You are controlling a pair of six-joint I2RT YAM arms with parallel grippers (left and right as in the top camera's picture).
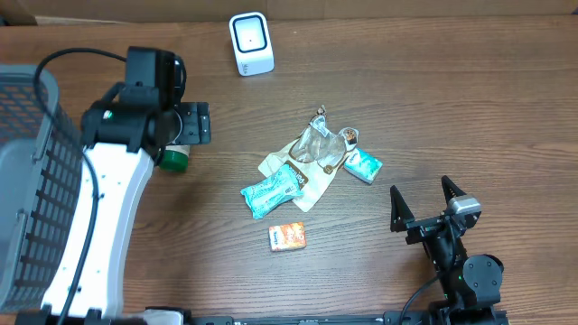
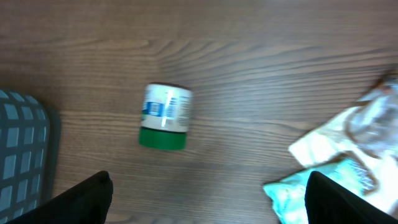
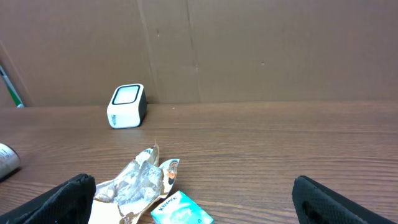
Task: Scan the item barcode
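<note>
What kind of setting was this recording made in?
Probably a mock shop checkout set up in a lab. A white scanner stands on a wooden table, a grey basket sits at one side, loose packets lie in the middle, and plain cardboard forms the backdrop.

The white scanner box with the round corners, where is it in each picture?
Overhead: the white scanner stands near the top edge, left of centre.
Left wrist: not in it.
Right wrist: left of centre, about halfway up.
Shared landmark: the crinkly clear packet shows in all three views, so match the pictures from there.
</note>
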